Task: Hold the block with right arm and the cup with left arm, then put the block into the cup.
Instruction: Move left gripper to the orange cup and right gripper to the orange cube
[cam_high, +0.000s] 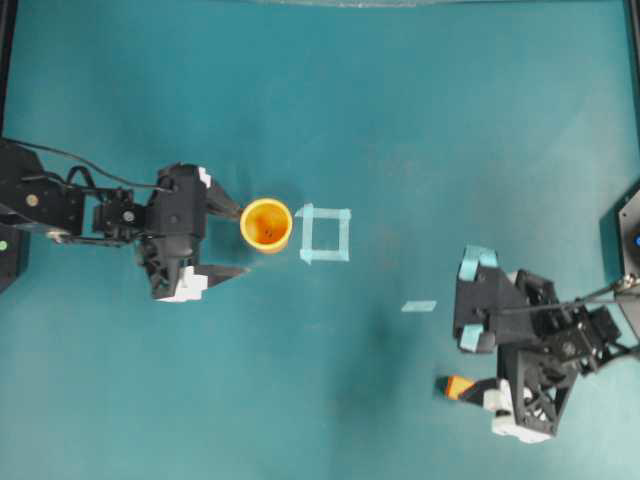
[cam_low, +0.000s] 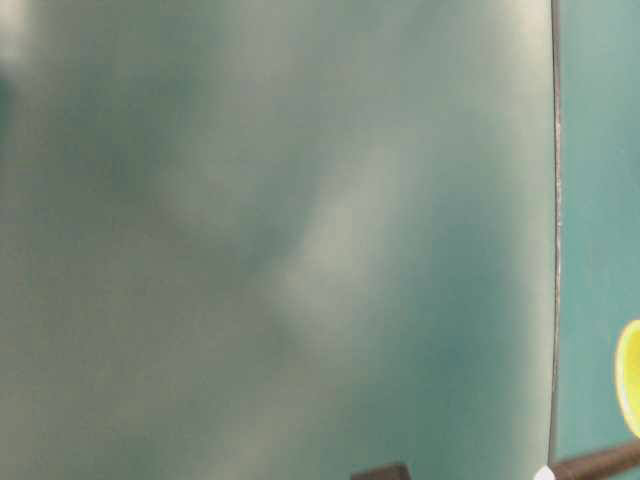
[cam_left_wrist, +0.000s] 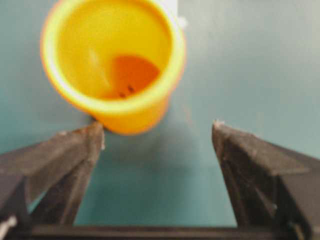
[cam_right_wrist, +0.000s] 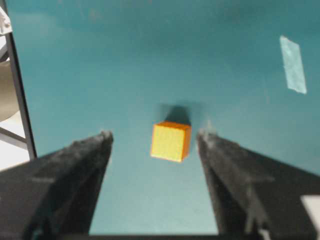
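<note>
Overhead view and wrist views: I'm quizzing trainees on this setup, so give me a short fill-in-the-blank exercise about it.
1. The cup stands upright and is ___ inside.
2. The block lies on the mat between the open jaws of the ___ gripper.
3. The left gripper is ___, holding nothing.
4. The tape square lies beside the cup, on the side away from the ___ gripper.

Missing words: empty; right; open; left
</note>
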